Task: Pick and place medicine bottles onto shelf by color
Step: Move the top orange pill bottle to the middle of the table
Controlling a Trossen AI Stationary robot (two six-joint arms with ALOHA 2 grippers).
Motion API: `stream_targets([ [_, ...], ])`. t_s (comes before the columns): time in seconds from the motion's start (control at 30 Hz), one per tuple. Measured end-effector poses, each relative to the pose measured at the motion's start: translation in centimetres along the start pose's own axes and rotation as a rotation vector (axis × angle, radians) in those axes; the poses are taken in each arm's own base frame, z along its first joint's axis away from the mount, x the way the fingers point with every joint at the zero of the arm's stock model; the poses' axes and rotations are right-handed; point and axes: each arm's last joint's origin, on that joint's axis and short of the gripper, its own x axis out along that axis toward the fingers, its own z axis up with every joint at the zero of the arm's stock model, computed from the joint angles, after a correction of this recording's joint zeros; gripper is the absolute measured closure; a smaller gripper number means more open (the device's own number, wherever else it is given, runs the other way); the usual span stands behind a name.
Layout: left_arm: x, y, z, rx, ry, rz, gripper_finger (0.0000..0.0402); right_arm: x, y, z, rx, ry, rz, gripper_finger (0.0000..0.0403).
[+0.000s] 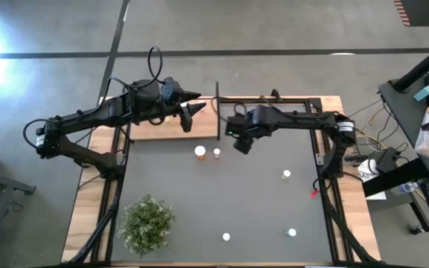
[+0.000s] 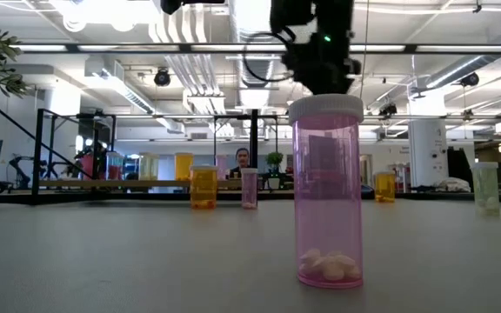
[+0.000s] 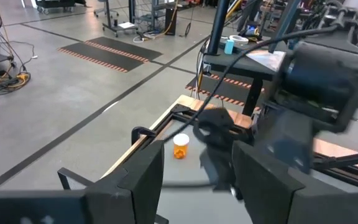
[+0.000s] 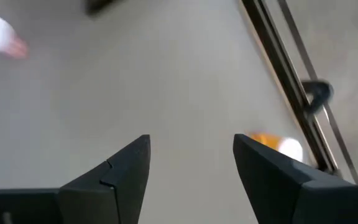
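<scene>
The light-wood shelf [image 1: 173, 126] lies at the far edge of the worktop [image 1: 259, 193], toward its left corner, with the left arm stretched over it and the left pincer [image 1: 191, 112] above its right end, its two dark fingers [image 3: 143, 174] spread apart with nothing between them. The right pincer [image 1: 241, 143] hangs over the far middle of the worktop just right of the shelf, its fingers [image 4: 124, 165] likewise parted and empty. Just in front of the shelf stand an orange bottle [image 1: 199, 152] and a slimmer pink bottle [image 1: 217, 153] close beside each other; a third bottle [image 1: 286, 175] stands well apart toward the right edge, and two white-capped bottles [image 1: 226, 237] sit near the front edge, one at the middle and one nearer the right corner [image 1: 292, 233]. A bushy green plant [image 1: 148, 222] occupies the front left corner. The level view shows bodies and contents: a tall pink bottle [image 2: 327, 193] with white pills at its bottom blocks much of the scene, and a pale, possibly greenish bottle [image 2: 486, 188] stands at the right. The left wrist view catches an orange bottle [image 3: 181, 147] by the worktop's black frame, with the other arm in front of it. No label or writing is legible.
</scene>
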Motion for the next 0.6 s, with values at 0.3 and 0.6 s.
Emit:
stream_targets([
  [0.3, 0.0, 0.1, -0.4, 0.008, 0.044, 0.007, 0.0227, 5.9, -5.7, -6.3, 0.289, 0.187, 0.051, 0.0181],
  [0.6, 0.0, 0.1, -0.4, 0.007, 0.038, 0.007, 0.0227, 6.8, -10.2, -7.5, 0.602, 0.081, 0.023, 0.0181],
])
